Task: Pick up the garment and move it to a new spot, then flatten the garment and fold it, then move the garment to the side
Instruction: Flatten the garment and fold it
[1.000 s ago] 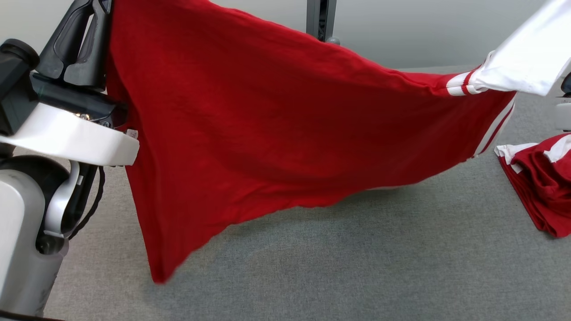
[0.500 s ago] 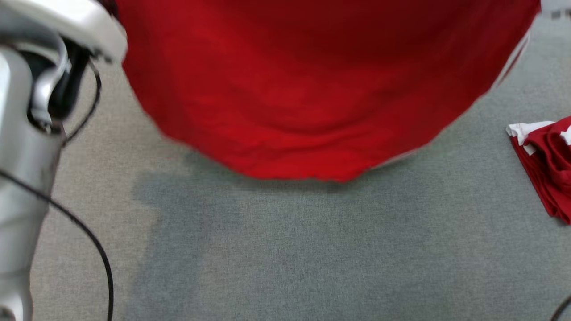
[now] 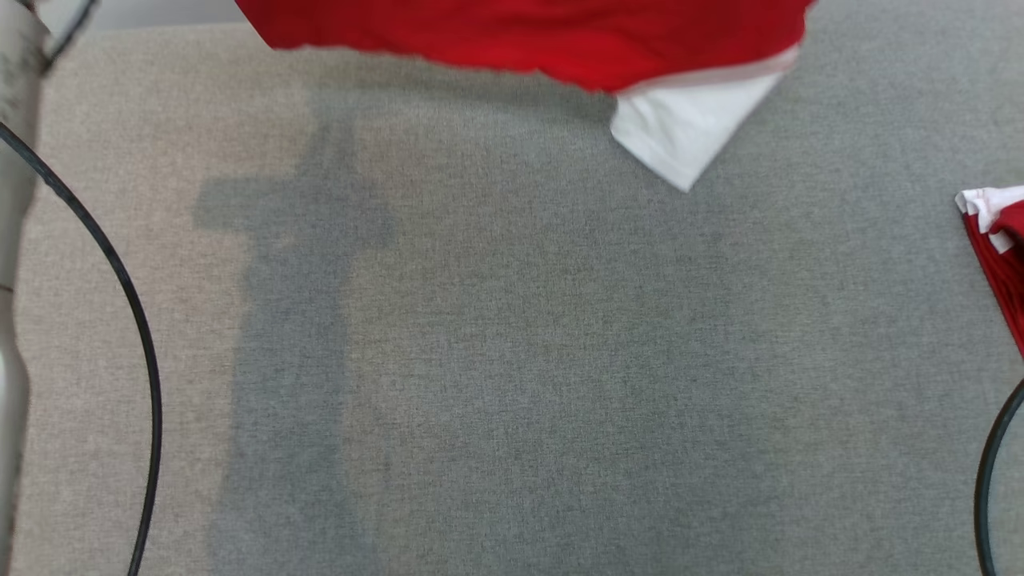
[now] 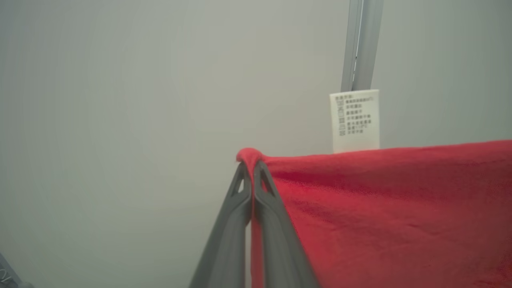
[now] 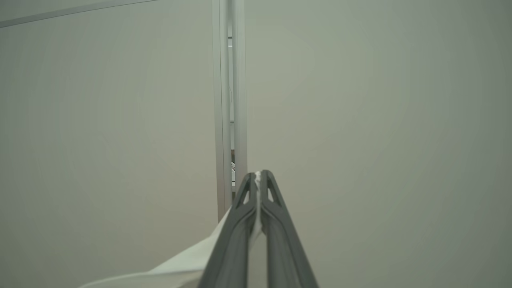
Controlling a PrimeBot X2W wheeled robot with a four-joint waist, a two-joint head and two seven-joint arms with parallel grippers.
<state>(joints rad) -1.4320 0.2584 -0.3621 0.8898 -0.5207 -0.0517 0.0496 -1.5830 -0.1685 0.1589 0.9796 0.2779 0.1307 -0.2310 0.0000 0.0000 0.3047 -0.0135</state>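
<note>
A grey cloth table (image 3: 512, 384) lies under us, with a plain pale wall (image 4: 120, 100) behind. Our garment (image 3: 520, 36) is bright red with a white corner (image 3: 680, 140), and it hangs over the table's far side. Our left hand (image 4: 252, 170) is pinched tight on its red edge, near a white label (image 4: 355, 120). Our right hand (image 5: 259, 178) is pinched on its white part.

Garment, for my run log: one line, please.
left gripper: shut on garment | right gripper: shut on garment | garment: over table

Grey fabric surface (image 3: 560, 360) beneath pale wall (image 4: 120, 100), metal post (image 4: 362, 44).
</note>
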